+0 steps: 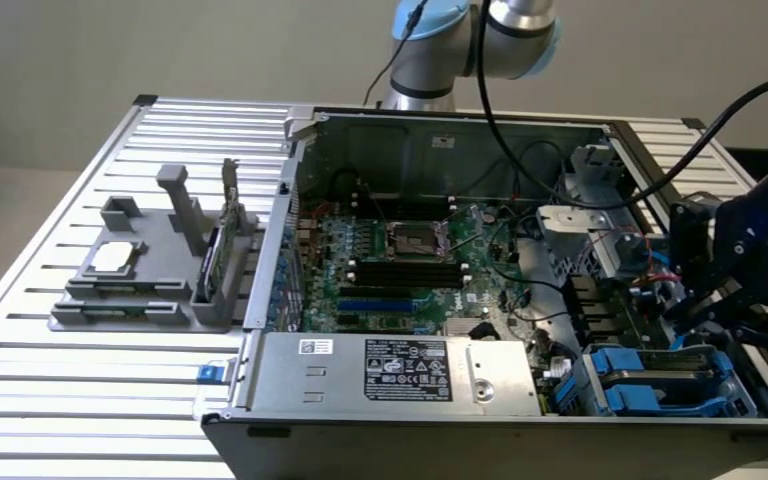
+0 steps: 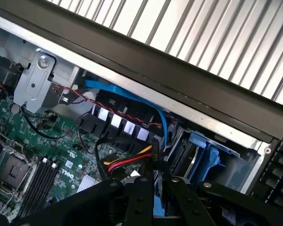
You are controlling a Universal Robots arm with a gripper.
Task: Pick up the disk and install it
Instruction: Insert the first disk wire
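Lying under everything: a slatted metal table [image 1: 37, 400] that spans the whole scene.
Fixture: a grey holder [image 1: 124, 310] sits on the table at the exterior view's left.
Chip: a small square silver chip [image 1: 113, 256] rests flat on the left part of the fixture.
Cards: thin boards [image 1: 228, 235] stand upright at the fixture's right edge, just beside the case wall.
Case: an open computer case [image 1: 491, 445] lies in the middle of the table with its inside facing up.
Motherboard: a green board [image 1: 398, 265] covers the case floor, with a square processor socket near its middle.
Power supply: a big silver box with a white label [image 1: 398, 370] runs along the near wall of the case.
Drive bay: blue plastic holders [image 1: 618, 385] fill the near right corner of the case.
Arm: a grey and pale blue arm [image 1: 478, 40] rises at the far side.
Gripper: the dark gripper [image 1: 724, 315] hangs over the right end of the case, just above the drive bay.
Fingers: the fingers [image 2: 141, 202] stand narrow, closed with nothing between them.
Disk: the disk [image 2: 153, 207] is not between the fingers, which are over the right end of the case, near a bundle of yellow, red and black wires [image 2: 127, 162]. The blue strip by the fingers is part of the drive bay.
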